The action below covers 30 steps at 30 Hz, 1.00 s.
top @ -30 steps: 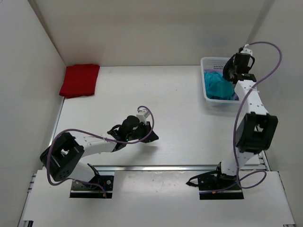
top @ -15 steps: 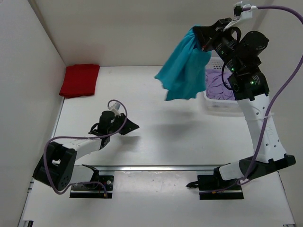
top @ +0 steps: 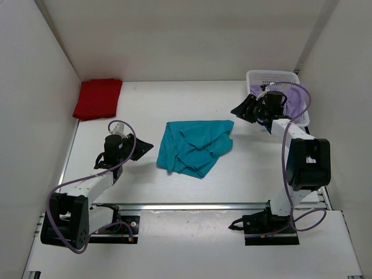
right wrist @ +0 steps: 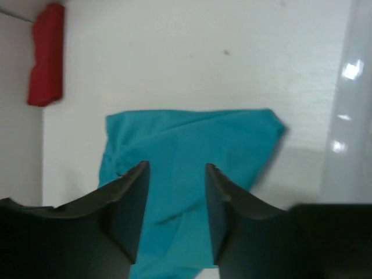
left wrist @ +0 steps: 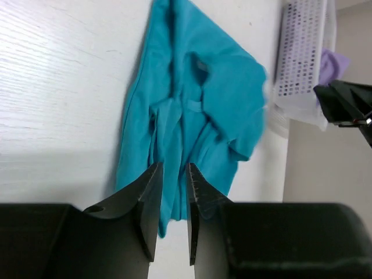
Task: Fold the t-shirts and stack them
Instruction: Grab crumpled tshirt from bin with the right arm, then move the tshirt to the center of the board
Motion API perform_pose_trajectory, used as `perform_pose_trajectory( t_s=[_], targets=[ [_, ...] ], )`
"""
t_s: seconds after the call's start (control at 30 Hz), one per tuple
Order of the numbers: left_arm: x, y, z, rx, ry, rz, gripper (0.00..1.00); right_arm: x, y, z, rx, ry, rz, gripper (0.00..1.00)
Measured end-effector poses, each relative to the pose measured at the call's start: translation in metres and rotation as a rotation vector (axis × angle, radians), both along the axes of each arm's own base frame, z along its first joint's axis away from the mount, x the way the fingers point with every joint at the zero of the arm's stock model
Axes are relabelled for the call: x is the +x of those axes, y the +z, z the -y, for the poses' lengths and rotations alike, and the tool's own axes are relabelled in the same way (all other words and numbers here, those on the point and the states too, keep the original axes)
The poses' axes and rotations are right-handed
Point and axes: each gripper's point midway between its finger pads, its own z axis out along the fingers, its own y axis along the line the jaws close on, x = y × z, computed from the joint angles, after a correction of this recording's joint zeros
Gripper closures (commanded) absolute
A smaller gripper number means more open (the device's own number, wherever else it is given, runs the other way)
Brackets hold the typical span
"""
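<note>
A teal-blue t-shirt (top: pixel 195 148) lies crumpled and flat on the middle of the table, also seen in the left wrist view (left wrist: pixel 197 116) and the right wrist view (right wrist: pixel 192 168). A red t-shirt (top: pixel 97 99) sits folded in the far left corner (right wrist: pixel 46 55). A lavender t-shirt (top: pixel 296 103) lies in the white basket (top: pixel 273 75). My left gripper (top: pixel 143 146) hovers just left of the teal shirt, jaws slightly apart and empty (left wrist: pixel 174 174). My right gripper (top: pixel 237 110) is above the shirt's right corner, open and holding nothing (right wrist: pixel 176 171).
White walls close in the table on the left, back and right. The basket (left wrist: pixel 299 52) stands at the far right corner, right behind my right wrist. A metal rail runs along the table's near edge (top: pixel 203 205).
My right arm lifted the teal shirt out of the basket, swung it left, and let it go onto the table, its jaws opening. My left arm drew back to the left and its jaws parted.
</note>
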Motion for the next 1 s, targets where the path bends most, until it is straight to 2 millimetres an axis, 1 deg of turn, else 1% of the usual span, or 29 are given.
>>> perform_pose_trajectory(
  t_s=[0.03, 0.07, 0.1, 0.13, 0.17, 0.2, 0.27, 0.3, 0.33, 0.37, 0.4, 0.47, 0.5, 0.57, 0.6, 0.67, 0.7, 0.73, 0.8, 0.87, 0.93, 0.97, 1.0],
  targets=[
    [0.000, -0.002, 0.000, 0.008, 0.004, -0.006, 0.66, -0.001, -0.012, 0.004, -0.014, -0.012, -0.039, 0.55],
    [-0.001, -0.004, 0.000, 0.020, 0.008, -0.009, 0.66, -0.003, -0.019, 0.006, -0.036, -0.025, -0.064, 0.55],
    [-0.001, -0.007, 0.000, 0.034, 0.010, -0.012, 0.66, -0.005, -0.019, 0.004, -0.064, -0.031, -0.064, 0.57],
    [-0.003, -0.009, 0.004, 0.050, 0.000, -0.014, 0.66, -0.006, -0.014, -0.001, -0.096, -0.031, -0.045, 0.62],
    [-0.006, -0.013, 0.009, 0.068, -0.015, -0.018, 0.67, -0.009, -0.006, -0.009, -0.126, -0.023, -0.015, 0.73],
    [-0.009, -0.016, 0.015, 0.088, -0.035, -0.023, 0.66, -0.014, 0.002, -0.021, -0.151, -0.008, 0.018, 0.77],
    [-0.018, -0.025, 0.028, 0.123, -0.081, -0.037, 0.65, -0.032, 0.018, -0.054, -0.190, 0.057, 0.093, 0.91],
    [-0.023, -0.029, 0.033, 0.139, -0.104, -0.046, 0.65, -0.047, 0.021, -0.074, -0.210, 0.105, 0.123, 0.93],
    [-0.026, -0.032, 0.036, 0.152, -0.118, -0.052, 0.64, -0.058, 0.019, -0.089, -0.231, 0.142, 0.137, 0.90],
    [-0.029, -0.036, 0.037, 0.166, -0.125, -0.057, 0.63, -0.071, 0.012, -0.105, -0.256, 0.181, 0.141, 0.84],
    [-0.029, -0.038, 0.037, 0.177, -0.127, -0.061, 0.63, -0.083, 0.002, -0.118, -0.284, 0.220, 0.132, 0.82],
    [-0.033, -0.045, 0.037, 0.202, -0.136, -0.075, 0.57, -0.104, -0.026, -0.136, -0.365, 0.290, 0.088, 0.67],
    [-0.034, -0.049, 0.037, 0.217, -0.141, -0.083, 0.54, -0.109, -0.040, -0.138, -0.404, 0.306, 0.062, 0.60],
    [-0.042, -0.059, 0.041, 0.246, -0.171, -0.104, 0.51, -0.115, -0.064, -0.134, -0.488, 0.313, 0.022, 0.53],
    [-0.046, -0.064, 0.045, 0.257, -0.188, -0.117, 0.49, -0.117, -0.072, -0.131, -0.522, 0.313, 0.010, 0.50],
    [-0.052, -0.074, 0.049, 0.272, -0.217, -0.145, 0.50, -0.122, -0.086, -0.125, -0.582, 0.317, -0.010, 0.46],
    [-0.055, -0.081, 0.050, 0.281, -0.228, -0.165, 0.54, -0.123, -0.090, -0.124, -0.601, 0.318, -0.014, 0.44],
    [-0.057, -0.084, 0.053, 0.276, -0.239, -0.173, 0.55, -0.123, -0.093, -0.123, -0.620, 0.318, -0.014, 0.44],
    [-0.053, -0.084, 0.058, 0.278, -0.247, -0.169, 0.62, -0.121, -0.096, -0.122, -0.645, 0.318, -0.007, 0.44],
    [-0.050, -0.087, 0.061, 0.269, -0.250, -0.168, 0.65, -0.118, -0.101, -0.124, -0.666, 0.327, -0.009, 0.44],
    [-0.046, -0.087, 0.065, 0.258, -0.251, -0.168, 0.76, -0.109, -0.107, -0.129, -0.685, 0.331, -0.015, 0.45],
    [-0.043, -0.088, 0.066, 0.253, -0.247, -0.172, 0.79, -0.103, -0.110, -0.131, -0.696, 0.332, -0.018, 0.47],
    [-0.041, -0.089, 0.067, 0.249, -0.245, -0.178, 0.86, -0.096, -0.113, -0.134, -0.707, 0.331, -0.019, 0.51]
  ],
)
